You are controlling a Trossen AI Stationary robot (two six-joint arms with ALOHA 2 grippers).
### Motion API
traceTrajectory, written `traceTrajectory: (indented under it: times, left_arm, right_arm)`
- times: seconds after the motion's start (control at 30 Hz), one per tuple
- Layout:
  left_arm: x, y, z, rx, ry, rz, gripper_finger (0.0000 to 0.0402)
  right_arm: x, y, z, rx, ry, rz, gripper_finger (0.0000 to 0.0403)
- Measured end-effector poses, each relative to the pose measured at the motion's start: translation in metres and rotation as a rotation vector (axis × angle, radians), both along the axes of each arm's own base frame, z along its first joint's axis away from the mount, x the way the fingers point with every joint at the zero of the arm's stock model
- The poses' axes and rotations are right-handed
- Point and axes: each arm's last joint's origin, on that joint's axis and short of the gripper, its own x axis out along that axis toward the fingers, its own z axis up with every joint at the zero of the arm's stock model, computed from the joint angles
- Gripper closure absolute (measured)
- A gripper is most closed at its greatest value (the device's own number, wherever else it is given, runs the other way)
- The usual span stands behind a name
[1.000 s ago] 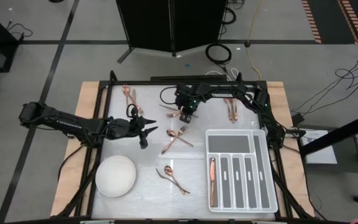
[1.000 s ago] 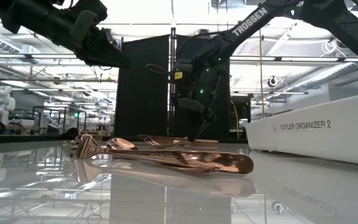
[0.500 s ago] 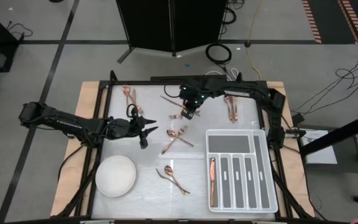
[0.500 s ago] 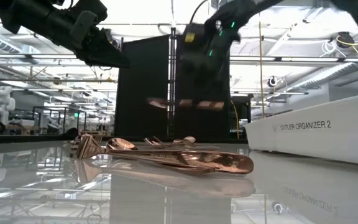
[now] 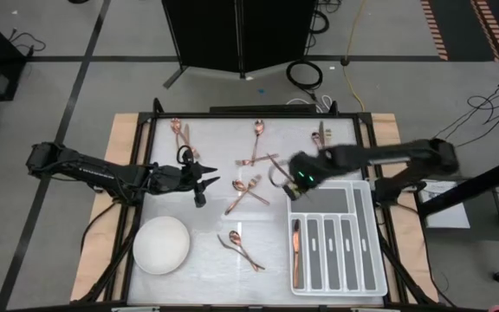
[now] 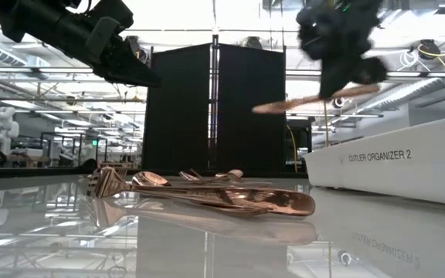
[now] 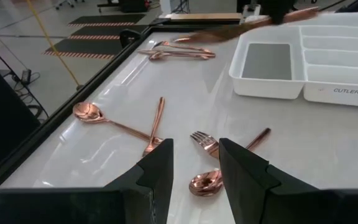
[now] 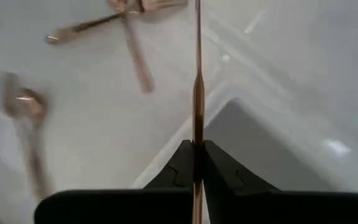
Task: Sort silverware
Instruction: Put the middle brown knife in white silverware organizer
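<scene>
Clamped on one copper utensil (image 8: 197,93) above the grey tray's (image 5: 364,227) corner, the right gripper (image 8: 195,163) carries it; left gripper (image 7: 194,163) hovers parted; one piece (image 5: 295,253) is sorted, roughly ten remain.

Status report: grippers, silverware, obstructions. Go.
Right gripper shut on copper utensil, airborne near grey tray. Left gripper open, empty, hovering over table. Nothing blocking.

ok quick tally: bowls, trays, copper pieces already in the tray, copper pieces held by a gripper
white round bowl: 1
white divided cutlery tray: 1
copper silverware piece lying in tray: 1
held copper silverware piece, in right gripper: 1
total: 4
</scene>
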Motion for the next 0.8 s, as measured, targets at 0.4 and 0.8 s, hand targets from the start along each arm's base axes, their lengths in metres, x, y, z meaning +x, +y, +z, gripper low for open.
traceTrajectory:
  times: [0.4,0.8]
  left_arm:
    - [0.000,0.000,0.000,0.000,0.000,0.000,0.0272]
    - [0.000,0.000,0.000,0.000,-0.001,0.000,0.0272]
  right_arm:
    - [-0.031,0.101,-0.033,0.172,-0.111,-0.290,0.0403]
    - [-0.036,0.192,-0.068,0.346,-0.216,-0.469,0.0403]
